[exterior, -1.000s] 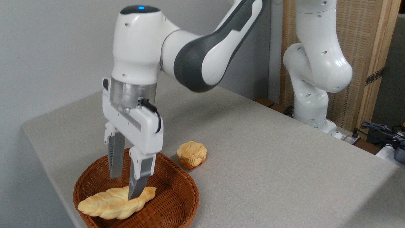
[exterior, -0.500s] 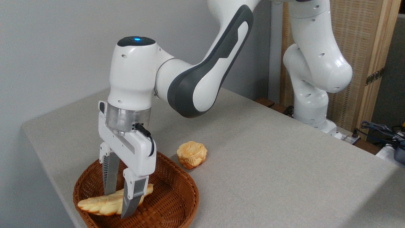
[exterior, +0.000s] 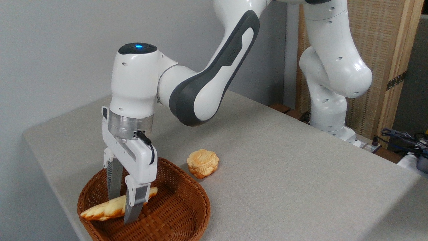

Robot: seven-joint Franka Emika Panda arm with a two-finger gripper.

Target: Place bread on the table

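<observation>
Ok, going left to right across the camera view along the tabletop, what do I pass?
Braided bread in the wicker basket, with the gripper straddling it → small round bun on the table → robot base → cables at the far right.

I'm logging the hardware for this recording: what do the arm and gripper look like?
The arm is glossy white with dark grey joint panels, a blue light on top and a silver wrist ring. The gripper has a white body, a looping black cable and two grey ribbed fingers.
</observation>
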